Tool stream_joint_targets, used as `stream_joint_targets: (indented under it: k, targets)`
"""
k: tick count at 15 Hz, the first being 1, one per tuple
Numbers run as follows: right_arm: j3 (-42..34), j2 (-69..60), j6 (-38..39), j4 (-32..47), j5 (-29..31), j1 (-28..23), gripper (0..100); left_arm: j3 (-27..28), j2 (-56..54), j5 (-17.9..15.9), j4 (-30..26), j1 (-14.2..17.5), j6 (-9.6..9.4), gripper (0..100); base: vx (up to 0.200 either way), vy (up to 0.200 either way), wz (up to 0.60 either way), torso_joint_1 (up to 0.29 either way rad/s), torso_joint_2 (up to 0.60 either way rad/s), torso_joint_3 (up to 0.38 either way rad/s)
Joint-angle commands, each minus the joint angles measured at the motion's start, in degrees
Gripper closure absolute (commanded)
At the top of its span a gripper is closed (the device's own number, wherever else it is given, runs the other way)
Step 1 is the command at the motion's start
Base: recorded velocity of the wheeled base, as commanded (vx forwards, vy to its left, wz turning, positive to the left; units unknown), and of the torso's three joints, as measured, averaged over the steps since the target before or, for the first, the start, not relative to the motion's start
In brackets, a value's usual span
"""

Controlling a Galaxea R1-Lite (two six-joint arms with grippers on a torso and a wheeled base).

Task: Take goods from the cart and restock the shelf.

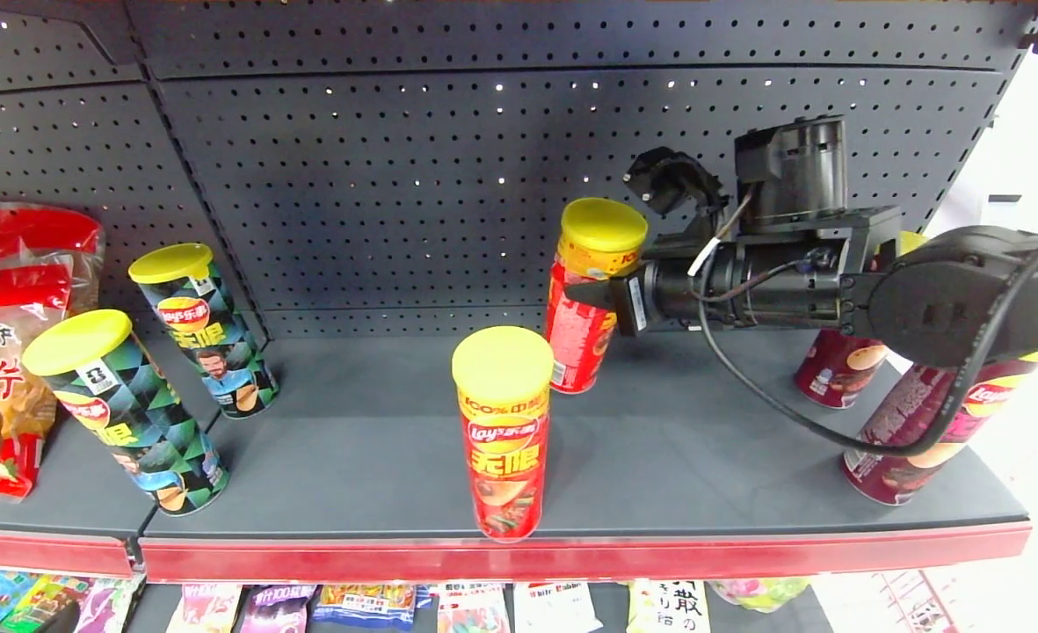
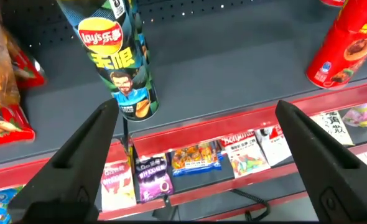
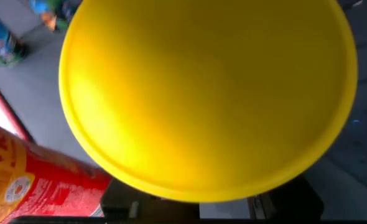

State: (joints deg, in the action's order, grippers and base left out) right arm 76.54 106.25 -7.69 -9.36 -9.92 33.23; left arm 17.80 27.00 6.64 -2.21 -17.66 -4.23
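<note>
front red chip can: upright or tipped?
Upright: the front red can stands on its base near the shelf front edge, yellow lid on top.

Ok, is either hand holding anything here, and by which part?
The right hand grips the rear red chip can around its upper body, just below the yellow lid. The left hand is open and empty.

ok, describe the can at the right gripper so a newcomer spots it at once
Look at the grey shelf with the red front edge. Two red cans with yellow lids stand mid-shelf; take the back can, near the pegboard wall. Unlike the front can, it has the right gripper against its side.
</note>
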Motion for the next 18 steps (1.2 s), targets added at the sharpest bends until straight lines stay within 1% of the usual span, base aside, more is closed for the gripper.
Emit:
stream_joint_targets:
  k: [1,8,18]
  targets:
    - [1.41,2.38,-0.04,0.13,-0.01,1.22,100,-0.48,0.33,0.04,0.01,0.0,0.01,0,0.0,0.0,0.0,0.0,0.0,0.0]
    - [2.38,6.07,0.05,0.05,0.08,2.98,100,-1.01,0.33,0.04,0.01,0.0,0.01,0,0.0,0.0,0.0,0.0,0.0,0.0]
    - [3.35,8.62,0.13,-0.31,0.08,2.72,100,-1.19,0.07,0.04,0.1,0.0,0.01,0,0.0,0.0,0.0,0.0,0.0,0.0]
